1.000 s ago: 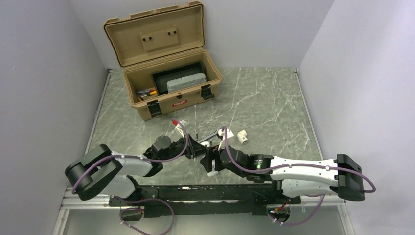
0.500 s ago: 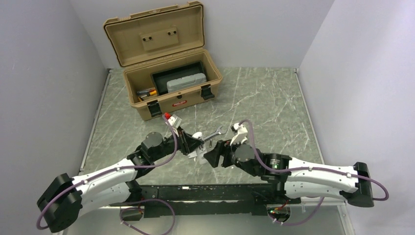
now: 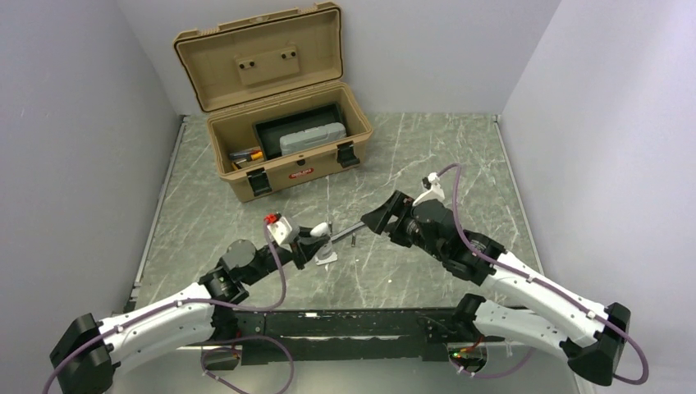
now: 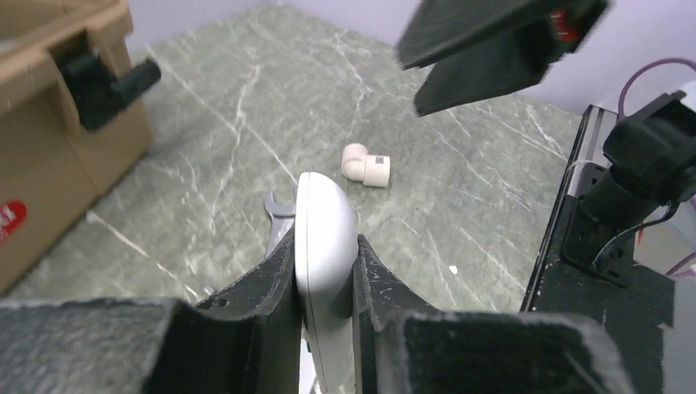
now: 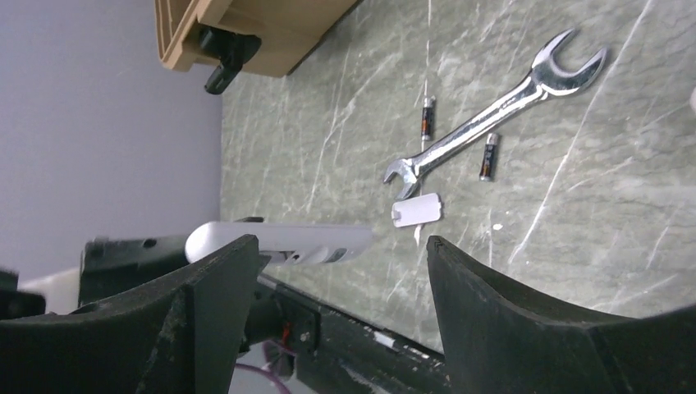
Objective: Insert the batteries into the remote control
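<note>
Green marbled bench underneath. Hold the remote control steady in the clenched left claw, lifted off the bench near left of centre. Bring the released right claw to the remote control in the left claw; pinch its free end.

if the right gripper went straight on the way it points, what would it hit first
Most likely the remote control, held by the left gripper: its end shows in the gap of the open right gripper in the right wrist view. Depth is unclear.
</note>
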You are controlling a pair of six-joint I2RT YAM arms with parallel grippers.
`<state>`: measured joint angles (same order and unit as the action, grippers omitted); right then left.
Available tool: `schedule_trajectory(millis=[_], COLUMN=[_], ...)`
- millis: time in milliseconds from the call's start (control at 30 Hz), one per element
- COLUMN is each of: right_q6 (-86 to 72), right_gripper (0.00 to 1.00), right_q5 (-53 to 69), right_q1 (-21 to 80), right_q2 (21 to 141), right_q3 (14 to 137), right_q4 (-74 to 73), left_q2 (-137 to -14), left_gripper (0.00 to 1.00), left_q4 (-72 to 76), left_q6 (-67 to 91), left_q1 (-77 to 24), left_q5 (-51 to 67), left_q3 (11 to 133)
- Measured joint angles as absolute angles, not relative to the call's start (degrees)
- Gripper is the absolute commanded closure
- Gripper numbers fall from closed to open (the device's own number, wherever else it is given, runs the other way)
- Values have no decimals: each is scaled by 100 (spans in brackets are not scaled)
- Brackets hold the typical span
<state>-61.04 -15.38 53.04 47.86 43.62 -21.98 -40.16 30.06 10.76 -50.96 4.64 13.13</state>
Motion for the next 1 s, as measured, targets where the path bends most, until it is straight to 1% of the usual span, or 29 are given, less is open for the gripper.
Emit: schedule_trajectory(millis=[167,333,500,700,867,1000], right_q6=[-6267,-6348,-6528,-6670,-6670,-6775], right_gripper=[22,22,23,25,26,31], right_q5=[-655,-132,336,941,1256,1498], right_q1=[4792,4759,4694,4685,4685,4685], right_q2=[5109,5376,5426,5774,5817,5817], right_q3=[4359,4355,4209,3990,3988,3872], right_q4=[-2088,-2003,-1555,-1216,-1076,-729], left_q2=[-3959,-4158,-4274,-4388,-4510,-4797], left_gripper=[100,100,100,100,100,100], left_q4=[3638,4066,4213,4123,4167,4392], left_q6=[-292,-1872,-3249,-4482,-5175,-5555], left_q1=[-5568,-6326,-6910,-7220,-7319,-7347], left_q5=[642,816,751,537,399,309], left_q3=[1142,893,880,943,943,947])
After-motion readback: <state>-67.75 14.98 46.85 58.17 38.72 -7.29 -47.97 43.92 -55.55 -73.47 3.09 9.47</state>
